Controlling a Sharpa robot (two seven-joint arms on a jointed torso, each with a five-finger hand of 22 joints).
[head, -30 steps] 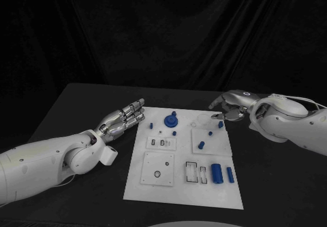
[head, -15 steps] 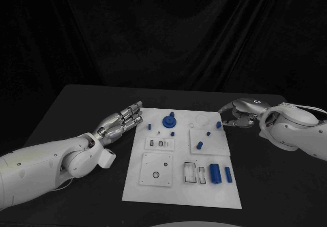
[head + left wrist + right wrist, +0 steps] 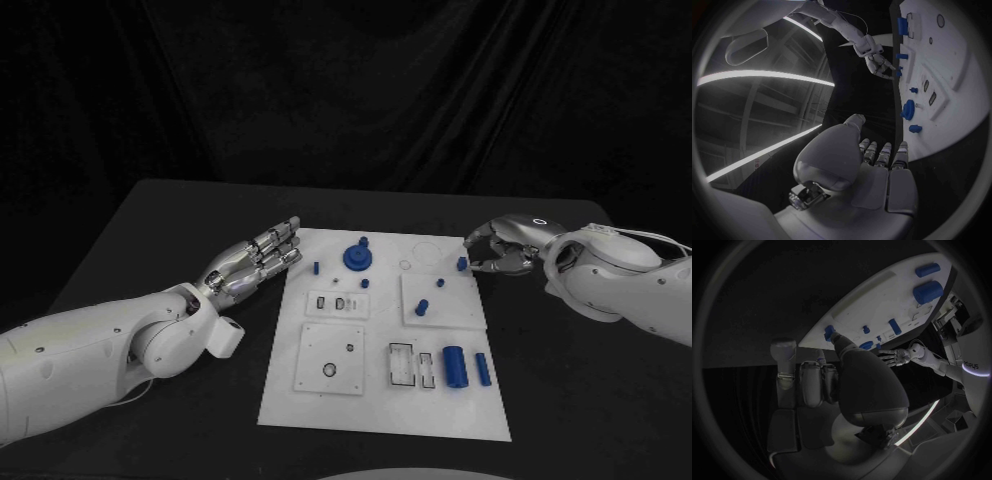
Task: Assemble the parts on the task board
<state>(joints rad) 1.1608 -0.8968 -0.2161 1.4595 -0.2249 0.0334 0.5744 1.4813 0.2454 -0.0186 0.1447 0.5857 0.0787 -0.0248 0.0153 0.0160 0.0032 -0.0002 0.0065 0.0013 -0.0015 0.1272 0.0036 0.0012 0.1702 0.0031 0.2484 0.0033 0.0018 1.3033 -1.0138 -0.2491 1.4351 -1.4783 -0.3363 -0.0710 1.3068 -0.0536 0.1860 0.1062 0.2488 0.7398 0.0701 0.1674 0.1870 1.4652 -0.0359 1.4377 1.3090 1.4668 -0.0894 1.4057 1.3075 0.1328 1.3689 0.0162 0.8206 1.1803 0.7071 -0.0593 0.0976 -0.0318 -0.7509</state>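
Hovering beside task board (image 3: 378, 390), left hand (image 3: 260, 256) lay flat, fingers straight and together, holding nothing, just off board's left edge near far corner. Right hand (image 3: 498, 250) sat curled at board's far right edge, fingertips close to small blue peg (image 3: 463, 263) standing there; could not tell whether it pinched peg. Other blue parts (image 3: 456, 366) lay spread across board.

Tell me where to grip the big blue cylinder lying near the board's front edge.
Take the big blue cylinder across its middle, from straight above. It lies flat on the task board, with a slimmer blue piece close on one side, so fingers probably fit best over its round flanks.
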